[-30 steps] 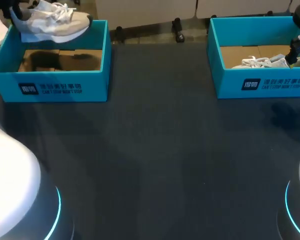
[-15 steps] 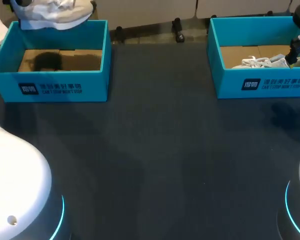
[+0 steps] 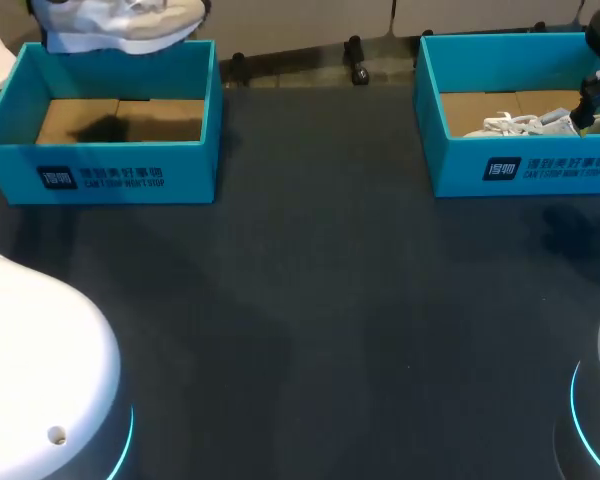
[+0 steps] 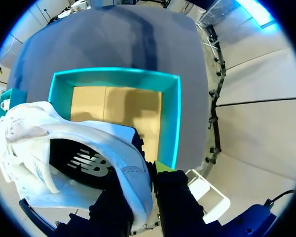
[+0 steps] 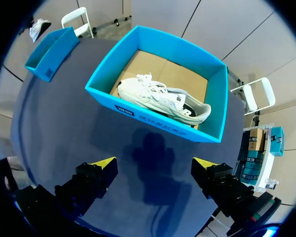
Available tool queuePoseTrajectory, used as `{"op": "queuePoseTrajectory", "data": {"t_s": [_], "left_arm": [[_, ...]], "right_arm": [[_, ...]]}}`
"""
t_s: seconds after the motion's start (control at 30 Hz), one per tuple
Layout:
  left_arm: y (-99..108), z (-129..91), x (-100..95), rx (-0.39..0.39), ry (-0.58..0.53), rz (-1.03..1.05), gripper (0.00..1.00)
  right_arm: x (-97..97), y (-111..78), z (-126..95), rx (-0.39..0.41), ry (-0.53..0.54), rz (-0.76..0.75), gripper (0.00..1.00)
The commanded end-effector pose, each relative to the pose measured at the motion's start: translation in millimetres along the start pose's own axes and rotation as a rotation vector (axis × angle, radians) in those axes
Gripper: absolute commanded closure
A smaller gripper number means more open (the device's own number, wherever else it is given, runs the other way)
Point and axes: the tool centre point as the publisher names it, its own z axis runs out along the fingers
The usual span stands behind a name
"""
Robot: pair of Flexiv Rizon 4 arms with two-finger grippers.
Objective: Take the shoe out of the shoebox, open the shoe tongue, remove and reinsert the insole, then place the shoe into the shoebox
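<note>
The left gripper (image 4: 149,172) hangs above the left shoebox (image 3: 100,175), clamped on the heel of the white sneaker (image 4: 34,128). The right gripper (image 5: 153,164), fingers spread, hovers over the worktop (image 3: 330,300) before the right shoebox (image 5: 153,124).

Seen from overhead, the lifted shoe (image 3: 120,25) at the table's eleven o'clock is cut by the frame's edge, so only its sole and lower side show. At two o'clock the right shoebox (image 3: 525,165) runs off the side. Its front wall and the dark right arm (image 3: 595,95) cover much of the second shoe (image 3: 515,125). In the left wrist view, the heel clamped in the left gripper (image 4: 147,170) hides its yellow tips but for a sliver. The shoe also covers the left shoebox (image 4: 170,118) wall nearest the gripper.
</note>
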Motion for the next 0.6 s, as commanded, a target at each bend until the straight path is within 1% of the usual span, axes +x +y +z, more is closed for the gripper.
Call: {"op": "queuePoseTrajectory", "data": {"t_s": [0.03, 0.3, 0.6], "left_arm": [[-39, -4, -9.0, -0.124, 0.024, -0.009, 1.0], [-71, -8, -18.1, -0.127, 0.039, -0.018, 1.0], [-112, -10, -33.1, -0.128, 0.05, -0.014, 1.0]], "right_arm": [[0.3, -0.4, 0, 0.0, -0.002, 0.0, 0.0], [0.3, -0.4, 0, 0.0, -0.002, 0.0, 0.0], [0.3, -0.4, 0, 0.0, -0.002, 0.0, 0.0]]}}
